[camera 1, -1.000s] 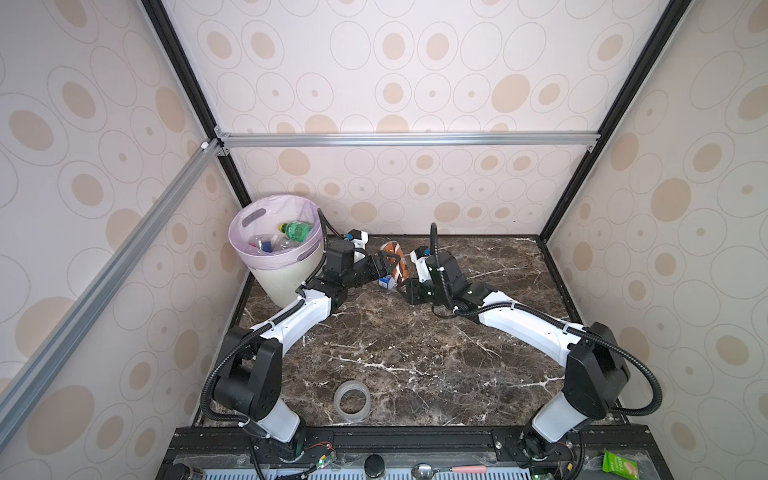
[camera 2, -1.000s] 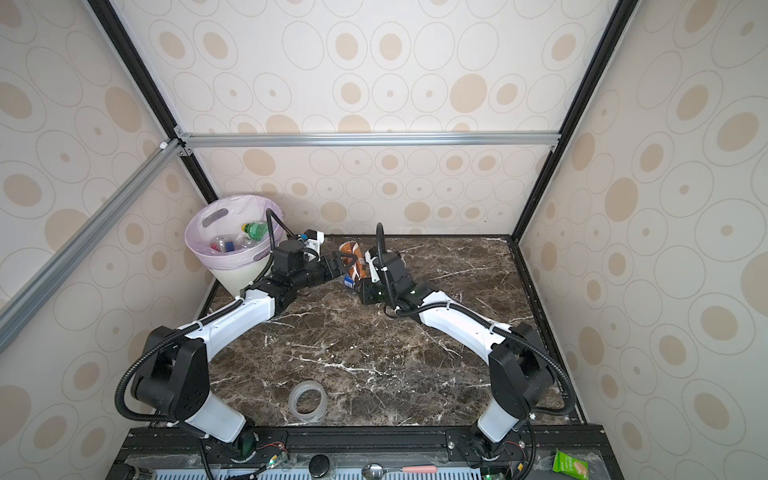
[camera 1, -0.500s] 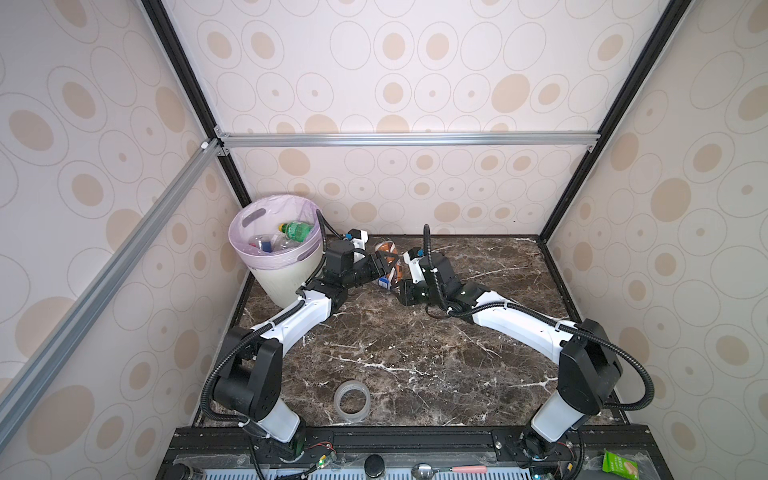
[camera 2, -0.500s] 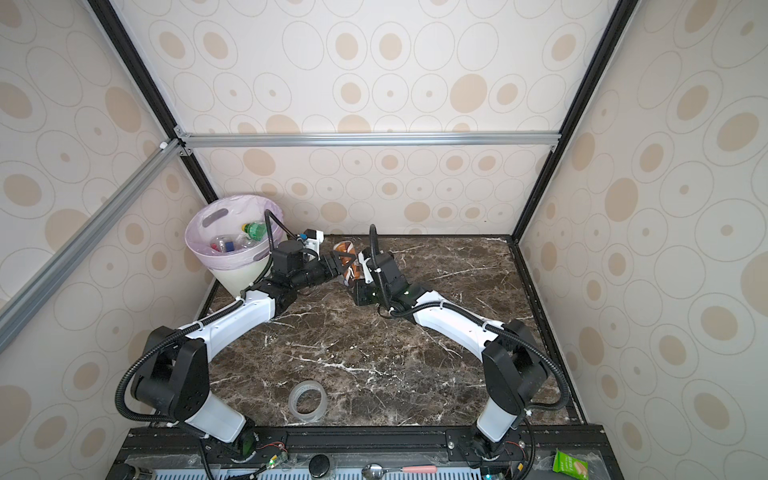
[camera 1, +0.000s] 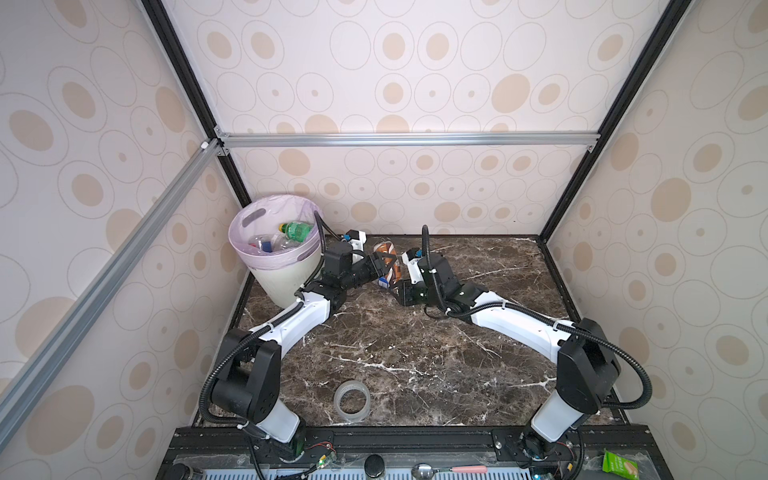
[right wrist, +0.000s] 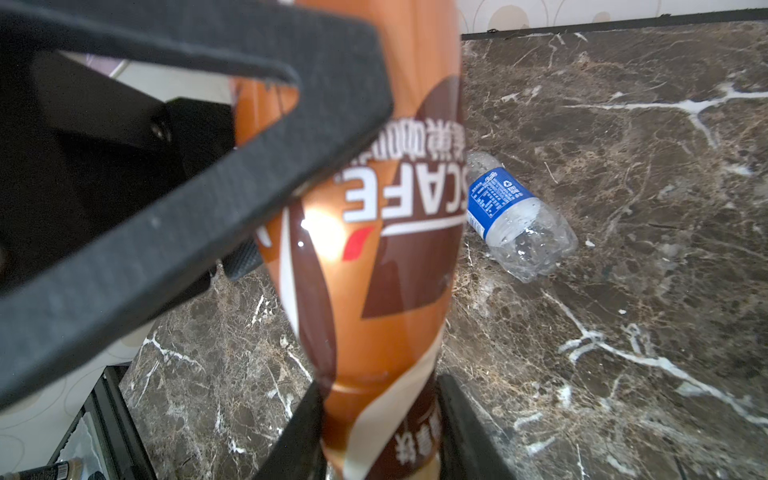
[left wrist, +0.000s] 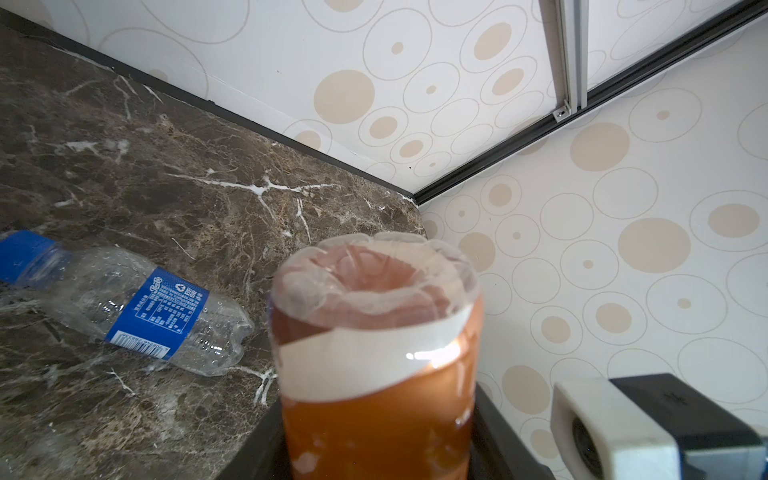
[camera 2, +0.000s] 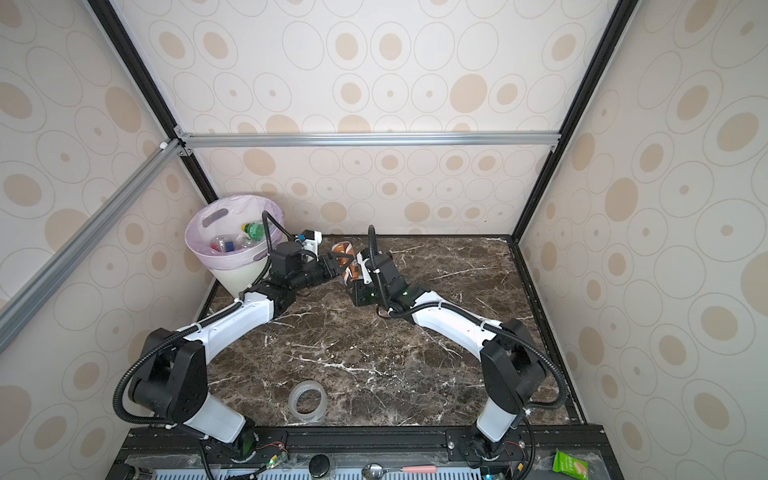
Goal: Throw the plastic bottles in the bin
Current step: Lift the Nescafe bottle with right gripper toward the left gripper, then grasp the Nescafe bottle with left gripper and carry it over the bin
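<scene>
Two grips on brown bottle (camera 1: 388,258): left end effector (camera 1: 380,265) just clamped body, right end effector (right wrist: 378,436) pinches neck. Handover set; bin (camera 1: 282,282) ten o'clock.

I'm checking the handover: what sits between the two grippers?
The brown bottle, neck in the right gripper, body in the left gripper; both top views show it.

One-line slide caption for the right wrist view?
Right gripper holds a brown-wrapped plastic bottle by its neck, left gripper clamps its body; clear blue-labelled bottle lies beyond.
</scene>
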Motion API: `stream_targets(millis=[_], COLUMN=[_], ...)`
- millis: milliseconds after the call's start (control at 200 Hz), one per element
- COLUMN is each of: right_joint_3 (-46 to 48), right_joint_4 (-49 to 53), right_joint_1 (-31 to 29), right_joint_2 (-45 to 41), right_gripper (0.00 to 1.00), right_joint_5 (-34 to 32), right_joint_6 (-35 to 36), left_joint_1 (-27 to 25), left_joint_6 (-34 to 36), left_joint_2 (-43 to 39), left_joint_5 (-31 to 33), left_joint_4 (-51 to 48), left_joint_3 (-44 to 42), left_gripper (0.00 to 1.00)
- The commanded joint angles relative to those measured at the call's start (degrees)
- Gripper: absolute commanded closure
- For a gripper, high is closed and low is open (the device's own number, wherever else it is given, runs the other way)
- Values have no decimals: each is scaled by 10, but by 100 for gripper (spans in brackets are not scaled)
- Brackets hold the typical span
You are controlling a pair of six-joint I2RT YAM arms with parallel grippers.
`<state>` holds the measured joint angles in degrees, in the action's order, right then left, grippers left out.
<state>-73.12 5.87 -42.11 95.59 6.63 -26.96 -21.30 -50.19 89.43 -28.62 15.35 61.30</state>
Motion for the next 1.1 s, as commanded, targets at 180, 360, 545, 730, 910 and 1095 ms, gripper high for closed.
stream_targets(millis=[180,360,545,730,910,1095], right_joint_3=[-9,2,7,-28,-99,-181], right_joint_4=[-1,-1,12,36,57,59], right_joint_1=[-9,-8,-7,3,8,7], right_joint_2=[-2,-23,-43,-49,-42,-30], right_gripper=[55,41,34,23,10,0], right_joint_5=[1,-16,-38,-52,-54,-39], right_joint_6=[11,21,40,69,101,121], left_joint_1=[4,17,43,55,59,61], left_joint_6=[21,57,104,176,257,335], left_joint_2=[-20,-22,-15,-18,-14,-13], left_joint_5=[13,40,48,102,192,299], left_joint_4=[-22,-65,-138,-227,-315,-370], left_joint_3=[22,50,103,177,280,387], left_gripper=[54,55,54,54,54,54])
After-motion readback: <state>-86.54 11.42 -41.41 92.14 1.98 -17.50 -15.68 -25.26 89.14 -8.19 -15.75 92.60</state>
